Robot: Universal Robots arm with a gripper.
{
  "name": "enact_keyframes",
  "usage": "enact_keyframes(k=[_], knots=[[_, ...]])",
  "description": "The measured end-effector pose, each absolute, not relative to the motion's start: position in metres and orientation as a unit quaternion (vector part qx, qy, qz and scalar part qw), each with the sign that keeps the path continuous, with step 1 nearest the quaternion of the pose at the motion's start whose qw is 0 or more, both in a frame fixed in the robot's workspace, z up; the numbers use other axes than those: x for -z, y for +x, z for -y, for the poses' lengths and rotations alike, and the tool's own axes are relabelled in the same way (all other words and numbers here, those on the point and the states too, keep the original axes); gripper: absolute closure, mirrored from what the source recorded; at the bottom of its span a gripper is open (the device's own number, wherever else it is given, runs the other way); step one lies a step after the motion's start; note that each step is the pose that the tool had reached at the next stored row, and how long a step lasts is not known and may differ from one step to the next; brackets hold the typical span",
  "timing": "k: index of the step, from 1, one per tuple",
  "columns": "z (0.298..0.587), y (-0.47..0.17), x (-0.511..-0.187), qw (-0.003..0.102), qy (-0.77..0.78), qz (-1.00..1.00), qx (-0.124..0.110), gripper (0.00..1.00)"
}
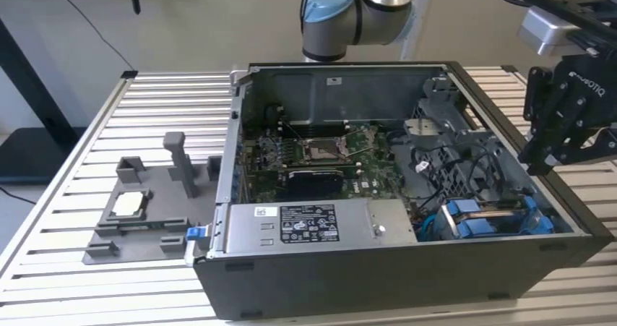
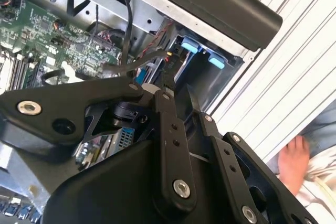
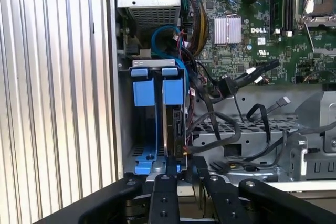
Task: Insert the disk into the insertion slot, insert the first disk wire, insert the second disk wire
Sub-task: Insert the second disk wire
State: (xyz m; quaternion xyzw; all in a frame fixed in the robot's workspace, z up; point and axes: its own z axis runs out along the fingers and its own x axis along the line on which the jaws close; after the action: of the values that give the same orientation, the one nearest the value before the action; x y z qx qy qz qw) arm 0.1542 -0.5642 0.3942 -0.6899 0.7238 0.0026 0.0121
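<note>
Slatted aluminium table (image 1: 87,297), open PC case (image 1: 386,282) lying on its side, taking up most of the middle and the exterior view's right. Only a thin strip of slats shows along the table's near edge in front of the case. There's a wider band of bare slats toward the table's left edge in the exterior view, around a grey fixture (image 1: 144,221).

Just inside the case's near wall is the silver power supply box (image 1: 308,228). Next to it, in the case's near corner on the exterior view's right, are blue carriers (image 1: 492,221).

Insertion slot (image 3: 137,129) is that same corner bay, tight against the case's side wall. In the first wrist view a dark slab stands on edge in it, touching the blue rail. It looks like the disk (image 3: 176,129), seated.

Two black cable plugs (image 3: 229,85) (image 3: 282,101) lie loose over the grey cage beside the slot, apart from the disk. Can't tell if they're the disk wires.

Gripper (image 1: 537,165) hangs above the case rim on the exterior view's right, over the side wall and near the slot corner. Fingers are partly open, with nothing visible between them.

Further back are the motherboard (image 1: 318,156), the case's far wall, and then the arm (image 1: 337,15).

Second wrist view shows a person's foot (image 2: 294,163) past the table edge.
</note>
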Motion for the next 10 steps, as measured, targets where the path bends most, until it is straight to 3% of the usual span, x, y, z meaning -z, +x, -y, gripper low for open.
enact_keyframes(k=[10], knots=[[0.556,0.141,-0.394,0.013,-0.688,-0.726,-0.004,0.73]])
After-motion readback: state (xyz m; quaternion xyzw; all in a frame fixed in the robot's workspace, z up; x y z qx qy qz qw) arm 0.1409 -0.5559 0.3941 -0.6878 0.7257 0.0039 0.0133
